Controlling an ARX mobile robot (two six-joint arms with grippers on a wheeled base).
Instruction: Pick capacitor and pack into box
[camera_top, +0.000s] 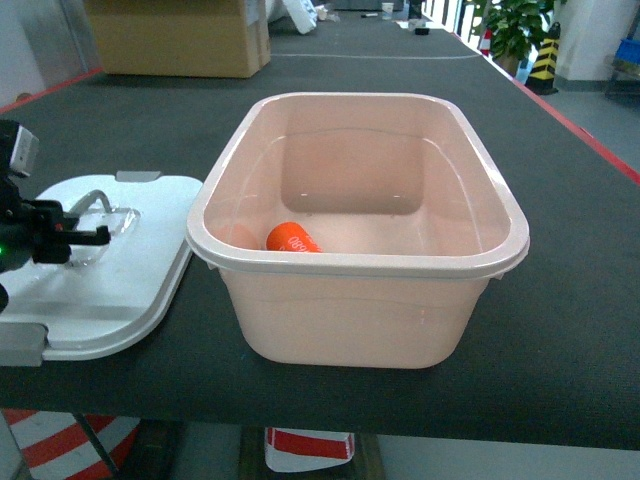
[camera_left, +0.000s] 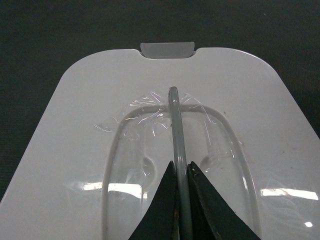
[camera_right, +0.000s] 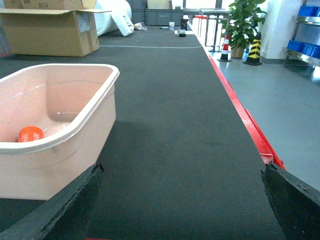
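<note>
At left gripper (camera_left: 181, 172): we see jaws pinched on lid (camera_left: 75, 150) handle (camera_left: 175, 120), lid flat on table beside box (camera_top: 360, 225). Right gripper (camera_right: 180, 210) spread wide, holds nothing. Capacitor (camera_top: 292, 238) lies in box. We judge packing done; closing lid remains.

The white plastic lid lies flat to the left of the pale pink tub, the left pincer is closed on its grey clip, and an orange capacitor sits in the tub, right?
Not quite. The left pincer is closed on the lid's thin grey handle, not a clip, as the left wrist view shows. The white plastic lid does lie left of the pale pink tub, with the orange capacitor inside.
</note>
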